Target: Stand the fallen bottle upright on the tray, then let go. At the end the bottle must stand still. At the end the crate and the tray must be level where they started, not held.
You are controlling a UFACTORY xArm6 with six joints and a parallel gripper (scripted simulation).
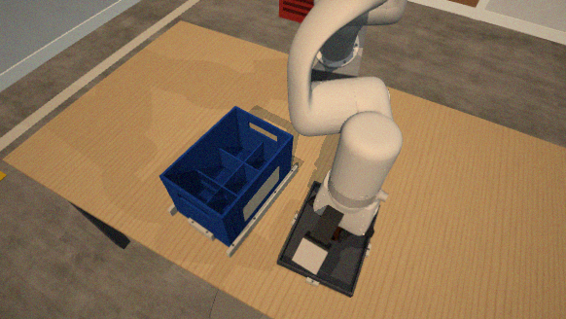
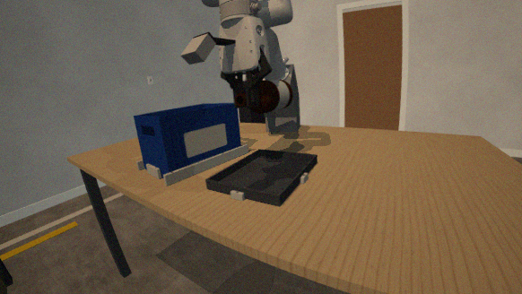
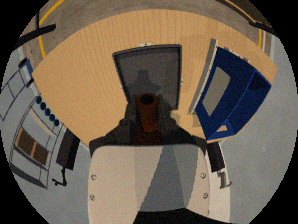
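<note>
My gripper (image 2: 250, 92) (image 3: 147, 102) is shut on the brown bottle (image 2: 268, 96) (image 3: 147, 111) and holds it in the air, well above the table. In the exterior view the bottle lies tilted in the fingers, with one round end facing the camera. In the top view only a sliver of the bottle (image 1: 336, 235) shows under the wrist. The black tray (image 1: 346, 273) (image 2: 251, 188) (image 3: 148, 63) lies flat on the table, straight below the gripper, with nothing in it. The blue crate (image 1: 253, 194) (image 2: 157, 134) (image 3: 229, 76) stands level to the tray's left.
Pale guide rails (image 1: 265, 211) (image 2: 204, 163) run along the crate's base. The arm's base (image 2: 287, 103) stands behind the tray. A red box (image 1: 294, 9) is on the floor beyond the table. The table's front edge (image 2: 179, 220) is near the tray.
</note>
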